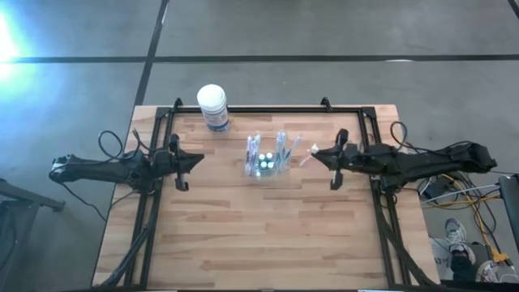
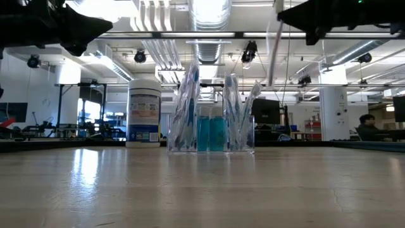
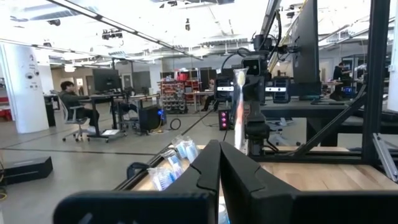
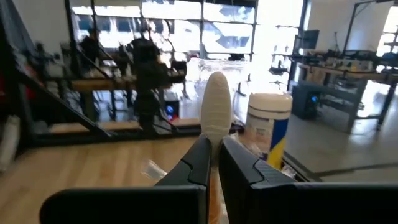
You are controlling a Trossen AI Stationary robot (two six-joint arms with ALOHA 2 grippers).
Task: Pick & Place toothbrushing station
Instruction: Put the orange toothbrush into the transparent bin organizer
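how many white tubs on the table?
1. The white tub stands at the table's far edge, left of the clear toothbrush holder. None seem hidden.

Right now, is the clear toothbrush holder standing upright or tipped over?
Upright. In the low view the toothbrushing station sits flat on the table, with its wrapped brushes pointing up. The high view shows it standing apart from the white tub.

Table (image 1: 268,235): light wood planks, smooth, slight sheen. Toothbrushing station (image 1: 268,160): clear glossy plastic. Tub (image 1: 212,107): white plastic, paper-like label. Frame (image 1: 268,109): black matt metal. Floor: grey concrete look.
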